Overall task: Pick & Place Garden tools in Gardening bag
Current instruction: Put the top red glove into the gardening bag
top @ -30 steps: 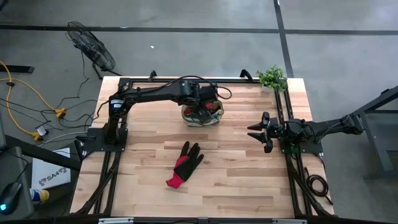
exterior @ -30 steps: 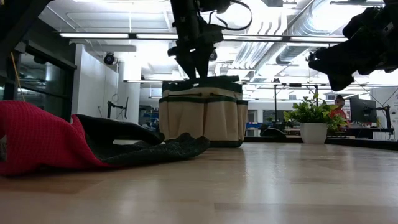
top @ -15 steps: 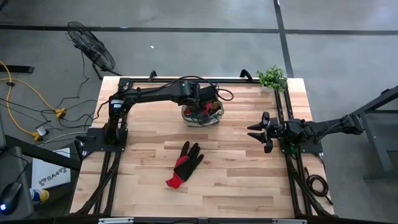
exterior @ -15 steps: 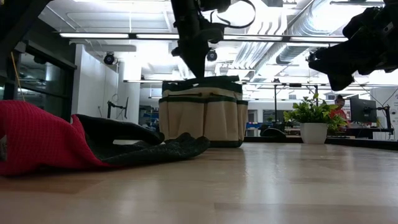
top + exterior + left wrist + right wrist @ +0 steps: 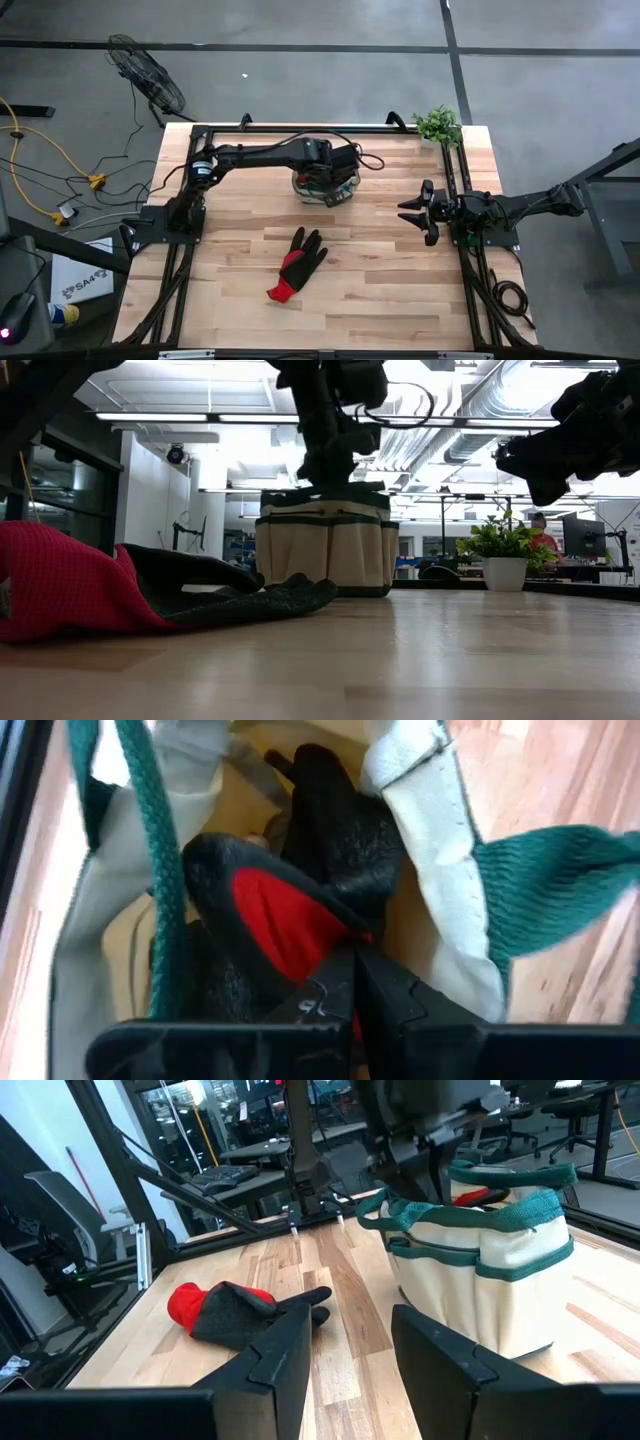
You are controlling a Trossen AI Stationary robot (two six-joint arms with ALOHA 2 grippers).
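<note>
Left claw [image 5: 352, 982] clenched inside the gardening bag [image 5: 325, 182], beside a packed glove [image 5: 290, 920]. Right claw [image 5: 348, 1342] waits, released. Next: fetch the desk glove [image 5: 297, 263].

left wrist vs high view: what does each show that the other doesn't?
Left wrist only: the bag's inside, with a black-and-red glove lying in it, and the left hand shut right over that glove.

High only: the whole table, a second glove lying on the wood in front of the bag, the plant at the far right corner, and the right hand waiting at the right side.

Both: the bag and the left arm reaching into it.
</note>
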